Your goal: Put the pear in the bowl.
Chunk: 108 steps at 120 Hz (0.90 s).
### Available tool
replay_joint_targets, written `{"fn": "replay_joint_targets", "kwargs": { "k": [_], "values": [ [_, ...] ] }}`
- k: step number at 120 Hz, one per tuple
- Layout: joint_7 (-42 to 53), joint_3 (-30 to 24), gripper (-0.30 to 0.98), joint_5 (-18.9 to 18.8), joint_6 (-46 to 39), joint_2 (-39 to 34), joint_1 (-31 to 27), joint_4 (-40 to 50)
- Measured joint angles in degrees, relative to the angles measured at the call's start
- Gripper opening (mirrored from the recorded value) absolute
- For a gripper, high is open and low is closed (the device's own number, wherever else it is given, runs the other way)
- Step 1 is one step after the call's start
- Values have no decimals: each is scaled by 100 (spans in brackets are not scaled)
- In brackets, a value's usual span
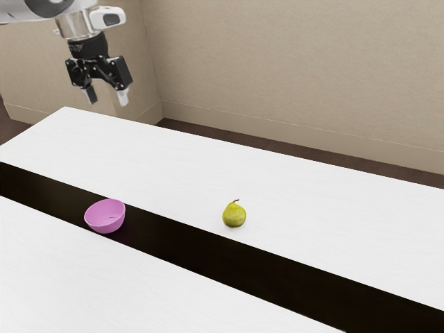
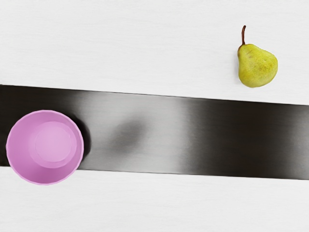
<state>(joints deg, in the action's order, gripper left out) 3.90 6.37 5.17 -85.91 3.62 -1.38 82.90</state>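
My gripper [image 1: 107, 97] hangs high above the table in the exterior view's upper left, its two fingertips apart with nothing between them. The yellow-green pear [image 1: 234, 215] stands on the white tabletop near the dark stripe, stem up. Toward the exterior view's left, a pink bowl [image 1: 105, 216] rests on the stripe, its inside bare. The wrist view looks down on the pear [image 2: 257, 66] and the bowl [image 2: 45, 147], well apart from each other.
A glossy dark stripe [image 1: 277, 269] runs lengthwise along the white table [image 1: 159, 163]. Behind the table's far edge stands a beige wall [image 1: 291, 69].
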Motion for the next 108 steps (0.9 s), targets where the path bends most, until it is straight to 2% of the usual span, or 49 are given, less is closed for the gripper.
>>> {"fn": "replay_joint_targets", "kwargs": {
  "k": [20, 32, 57, 108],
  "values": [
    [3, 13, 67, -51, -137, 95, 105, 64],
    [-100, 8, 67, -82, -225, 366, 379, 59],
    [-555, -50, 67, -174, -728, 1264, 949, 13],
    [-1783, -355, 67, -168, -1765, 3361, 1261, -1032]
  ]
}}
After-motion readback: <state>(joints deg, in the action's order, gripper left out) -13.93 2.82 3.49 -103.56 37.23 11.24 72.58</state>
